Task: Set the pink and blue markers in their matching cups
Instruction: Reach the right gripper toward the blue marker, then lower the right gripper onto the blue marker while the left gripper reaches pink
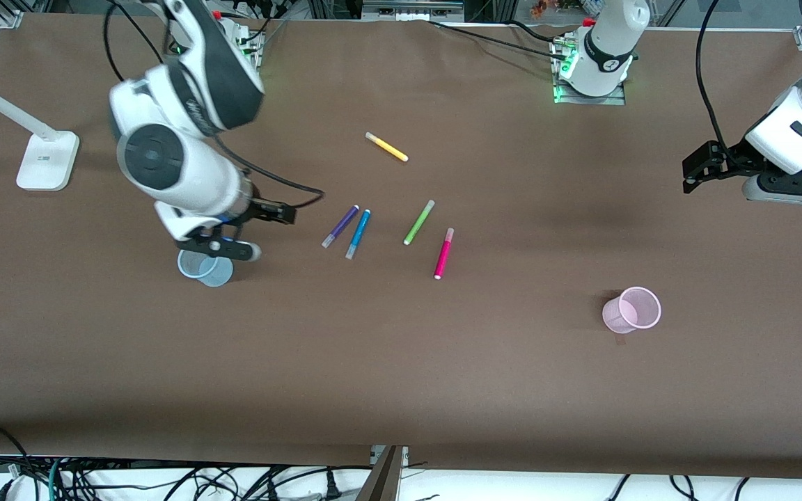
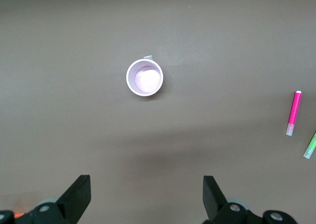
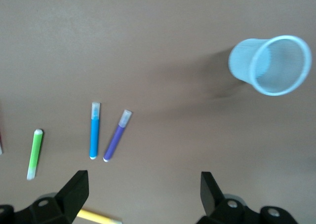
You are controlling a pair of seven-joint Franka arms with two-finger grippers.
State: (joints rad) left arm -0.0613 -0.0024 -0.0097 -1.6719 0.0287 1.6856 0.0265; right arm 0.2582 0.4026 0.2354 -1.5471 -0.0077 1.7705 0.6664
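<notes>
The cyan-blue marker (image 1: 358, 234) lies mid-table beside a purple marker (image 1: 340, 226). The magenta-pink marker (image 1: 443, 253) lies a little toward the left arm's end, beside a lime-green marker (image 1: 419, 222). The pale blue cup (image 1: 205, 268) stands toward the right arm's end and the pale pink cup (image 1: 632, 309) toward the left arm's end. My right gripper (image 1: 223, 243) is open and empty above the table, next to the blue cup (image 3: 270, 65); its view shows the blue marker (image 3: 95, 130). My left gripper (image 1: 697, 170) is open and empty, high above the table's end; its view shows the pink cup (image 2: 144, 77) and pink marker (image 2: 294, 113).
A yellow marker (image 1: 387, 147) lies farther from the front camera than the other markers. A white lamp base (image 1: 46, 156) stands at the right arm's end. The purple marker (image 3: 117, 135) and the green marker (image 3: 35, 154) show in the right wrist view.
</notes>
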